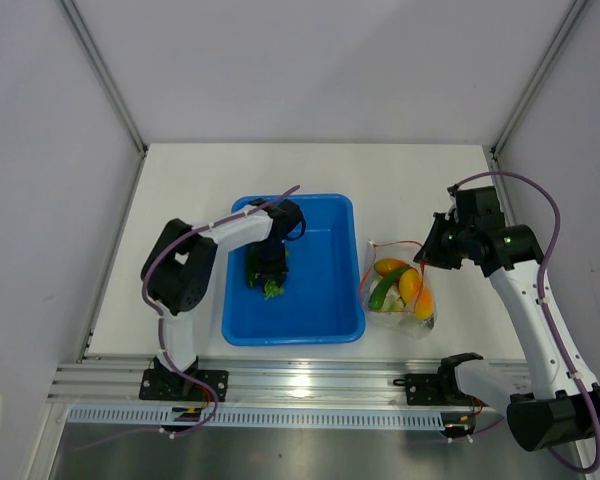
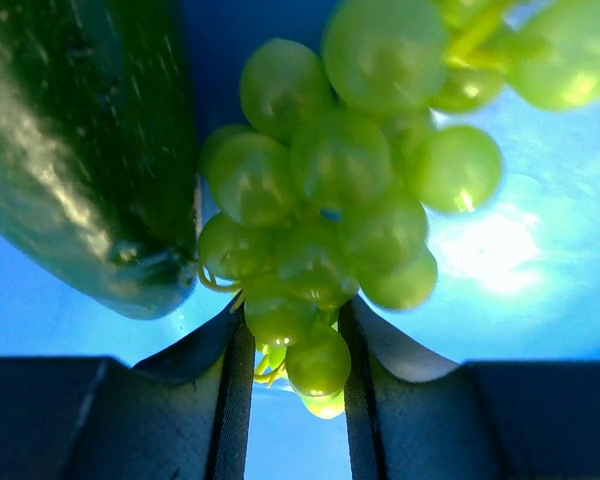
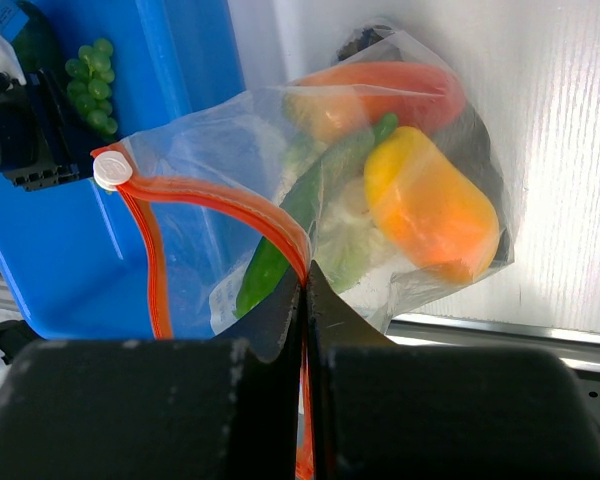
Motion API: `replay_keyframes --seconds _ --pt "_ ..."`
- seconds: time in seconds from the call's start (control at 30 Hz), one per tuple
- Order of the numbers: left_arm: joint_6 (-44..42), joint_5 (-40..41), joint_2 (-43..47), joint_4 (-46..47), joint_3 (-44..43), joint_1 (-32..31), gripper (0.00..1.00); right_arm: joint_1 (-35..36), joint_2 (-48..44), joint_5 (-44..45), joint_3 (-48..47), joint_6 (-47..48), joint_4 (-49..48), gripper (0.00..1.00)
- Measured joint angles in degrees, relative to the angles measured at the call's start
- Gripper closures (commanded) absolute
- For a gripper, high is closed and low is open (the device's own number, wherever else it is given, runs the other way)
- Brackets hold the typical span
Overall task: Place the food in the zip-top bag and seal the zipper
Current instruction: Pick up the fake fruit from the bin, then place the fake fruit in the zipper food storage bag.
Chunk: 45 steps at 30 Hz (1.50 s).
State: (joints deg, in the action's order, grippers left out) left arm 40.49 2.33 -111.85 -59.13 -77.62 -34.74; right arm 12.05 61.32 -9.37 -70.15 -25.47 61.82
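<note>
My left gripper is down inside the blue tray, its jaws shut on the lower end of a green grape bunch. A dark green cucumber lies against the bunch on its left. The zip-top bag lies right of the tray and holds an orange-yellow fruit, a red-orange fruit, a green pepper and a cauliflower. My right gripper is shut on the orange-red zipper and holds the mouth open towards the tray.
The zipper's white slider sits at the strip's far end, over the tray's right wall. Grey walls and metal posts enclose the white table. A metal rail runs along the near edge.
</note>
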Motion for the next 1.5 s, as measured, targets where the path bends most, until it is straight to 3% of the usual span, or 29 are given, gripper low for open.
replay_keyframes --seconds 0.23,0.53,0.93,1.27,1.5 --pt "-0.07 -1.33 6.10 -0.76 -3.56 -0.24 0.99 0.02 -0.07 0.02 0.00 -0.04 0.02 1.00" --pt "-2.01 -4.17 17.25 -5.29 -18.23 -1.57 1.00 0.24 -0.04 0.07 0.00 -0.63 -0.02 1.00" --pt "-5.01 -23.32 20.04 -5.49 -30.99 -6.21 0.99 0.96 -0.02 0.61 0.02 -1.07 -0.04 1.00" --pt "-9.07 -38.38 20.02 -4.37 -31.08 -14.49 0.98 1.55 -0.02 1.03 0.02 -1.49 -0.22 1.00" --pt "-8.96 -41.16 17.97 -4.48 -30.16 -18.21 0.99 2.32 0.02 1.27 0.02 -1.88 -0.26 1.00"
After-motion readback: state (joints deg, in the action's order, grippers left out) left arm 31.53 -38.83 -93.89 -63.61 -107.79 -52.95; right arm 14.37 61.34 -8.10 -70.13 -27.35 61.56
